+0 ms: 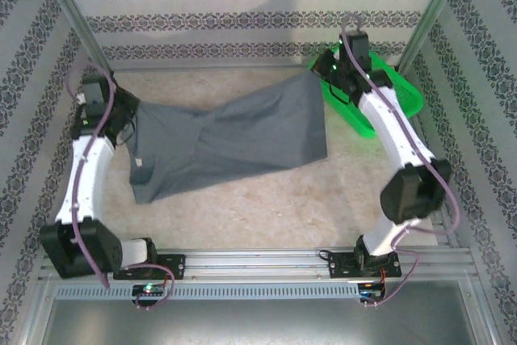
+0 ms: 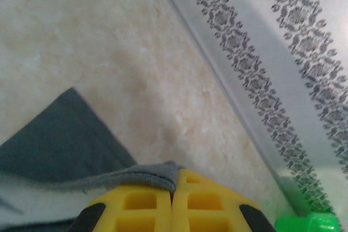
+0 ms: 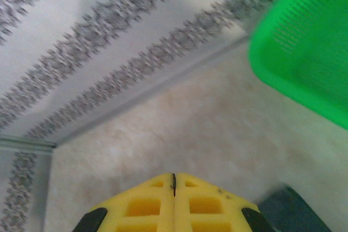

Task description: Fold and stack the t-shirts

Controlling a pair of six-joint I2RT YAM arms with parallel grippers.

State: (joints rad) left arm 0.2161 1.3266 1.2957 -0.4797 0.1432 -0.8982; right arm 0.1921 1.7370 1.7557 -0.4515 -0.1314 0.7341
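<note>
The dark slate-grey t-shirt (image 1: 242,135) is held up spread over the middle of the table, and its top edge sags between the two grippers. My left gripper (image 1: 129,115) is at the shirt's far left corner. In the left wrist view this gripper (image 2: 175,180) is shut on a fold of the grey cloth (image 2: 136,180). My right gripper (image 1: 325,80) is at the shirt's far right corner, next to the green basket (image 1: 404,94). Its yellow jaws (image 3: 174,177) are pressed together with just a dark sliver between the tips. Grey cloth (image 3: 293,213) shows below them. A pale neck label (image 1: 139,161) shows near the left edge.
The green basket (image 3: 304,52) stands at the back right corner, partly under the right arm, and it also appears as a green rim (image 2: 310,224). Patterned walls (image 1: 242,22) and metal posts close in the table on three sides. Bare table (image 1: 258,208) lies in front of the shirt.
</note>
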